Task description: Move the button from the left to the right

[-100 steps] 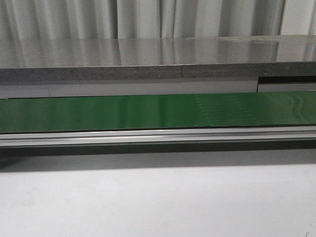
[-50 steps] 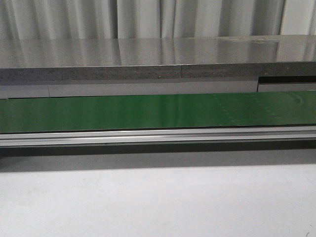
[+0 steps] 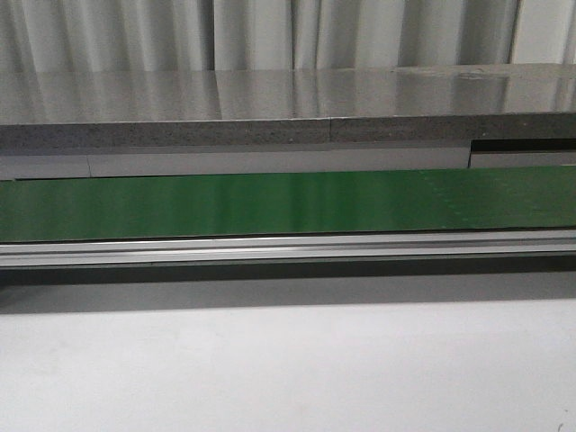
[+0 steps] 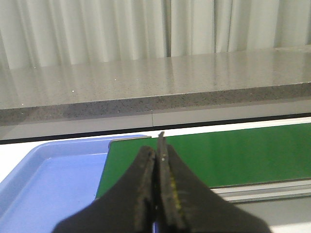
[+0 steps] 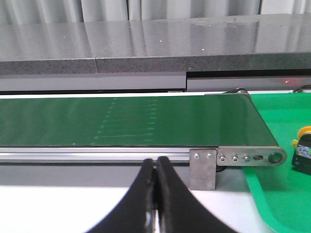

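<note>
Dim soft light, glare on countertop (image 3: pixel 360 90), claws blurred

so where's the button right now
Only the right wrist view shows the button: in the green tray, just past the conveyor belt end.

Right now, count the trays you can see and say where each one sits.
2. A blue tray lies at the green conveyor belt's left end; a green tray lies at its right end, holding the button. Others may be out of frame.
</note>
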